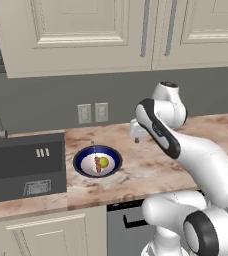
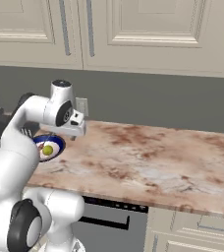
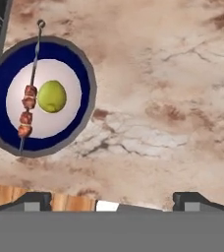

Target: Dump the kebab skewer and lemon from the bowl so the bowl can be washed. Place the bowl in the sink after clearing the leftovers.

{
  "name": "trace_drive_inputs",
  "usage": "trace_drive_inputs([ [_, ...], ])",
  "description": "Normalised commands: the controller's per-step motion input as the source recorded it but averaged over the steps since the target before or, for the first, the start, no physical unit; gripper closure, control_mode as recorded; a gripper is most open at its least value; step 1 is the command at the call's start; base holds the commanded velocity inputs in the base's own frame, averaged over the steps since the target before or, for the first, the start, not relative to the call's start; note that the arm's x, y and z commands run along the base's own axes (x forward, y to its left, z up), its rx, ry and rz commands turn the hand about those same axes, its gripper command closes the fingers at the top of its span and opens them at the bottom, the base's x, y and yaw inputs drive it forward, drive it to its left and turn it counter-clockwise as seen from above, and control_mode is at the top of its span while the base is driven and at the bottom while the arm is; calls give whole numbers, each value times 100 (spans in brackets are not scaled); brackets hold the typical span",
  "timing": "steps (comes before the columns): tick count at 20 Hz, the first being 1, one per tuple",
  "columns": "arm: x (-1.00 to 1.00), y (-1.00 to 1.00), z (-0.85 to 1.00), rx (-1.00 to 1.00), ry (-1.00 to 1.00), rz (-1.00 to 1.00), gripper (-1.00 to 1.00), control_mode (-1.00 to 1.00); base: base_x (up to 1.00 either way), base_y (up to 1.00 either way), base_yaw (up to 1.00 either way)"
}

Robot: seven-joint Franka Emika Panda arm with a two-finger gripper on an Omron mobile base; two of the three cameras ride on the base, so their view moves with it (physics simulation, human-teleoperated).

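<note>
Hovering my two-finger gripper [image 3: 111, 198] over bare marbled brown-and-cream countertop [image 3: 173, 98], jaws spread wide, nothing held. The round bowl [image 1: 97, 161], dark blue rim and white inside, sits off to the left in my hand view, just beside the black rectangular sink [image 1: 21, 167]. In it, the thin kebab skewer with reddish-brown meat chunks [image 3: 28, 106] lies right next to the small yellow-green lemon [image 3: 52, 96]; its stick pokes past the rim. So I'd guess sideways toward the bowl's rim comes next.
</note>
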Motion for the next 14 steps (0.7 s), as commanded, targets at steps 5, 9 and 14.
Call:
trace_drive_inputs([
  [5,37,23,-64,1,31,0,-100,-100,0,0,0],
  [9,22,37,-48,0,19,0,-100,-100,0,0,0],
  [14,10,36,-33,1,8,0,-100,-100,0,0,0],
])
